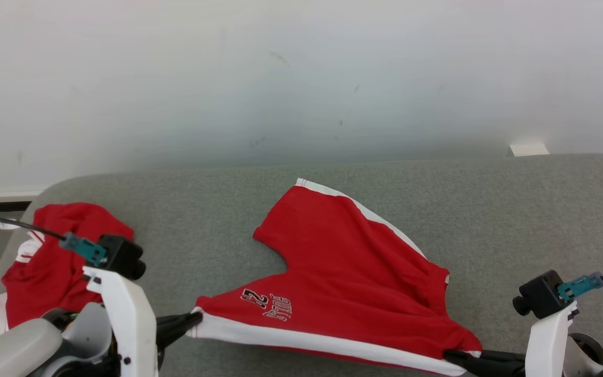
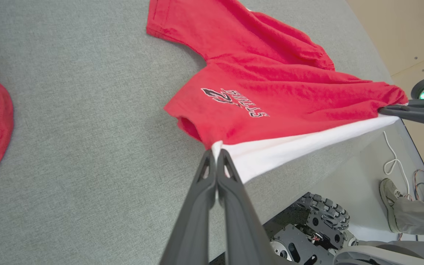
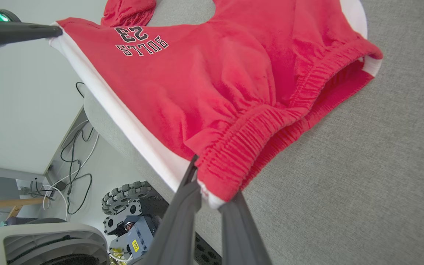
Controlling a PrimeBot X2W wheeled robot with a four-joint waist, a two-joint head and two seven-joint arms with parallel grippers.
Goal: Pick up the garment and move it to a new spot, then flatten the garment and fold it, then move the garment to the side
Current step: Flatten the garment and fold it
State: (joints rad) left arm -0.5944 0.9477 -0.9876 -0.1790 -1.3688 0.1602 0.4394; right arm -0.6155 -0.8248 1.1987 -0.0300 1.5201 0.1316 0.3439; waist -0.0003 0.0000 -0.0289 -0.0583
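The garment [image 1: 343,262] is a pair of red shorts with a white side stripe and "BULLS 23" print, lying on the grey table [image 1: 490,209] near its front edge. My left gripper [image 1: 194,319] is shut on the white corner of a leg hem; the left wrist view shows the fingertips [image 2: 215,152] pinching that corner of the garment [image 2: 263,84]. My right gripper [image 1: 450,356] is shut on the elastic waistband corner, seen up close [image 3: 212,187] with the garment [image 3: 215,84] spread beyond. The white stripe is pulled taut between both grippers, lifted just off the table edge.
A second red garment [image 1: 55,256] lies bunched at the table's far left. A pale wall stands behind the table, with a small white tag [image 1: 529,150] at its back right edge. Below the front edge are my wheeled base [image 2: 322,217], floor cables [image 3: 76,147] and a person's foot [image 2: 388,198].
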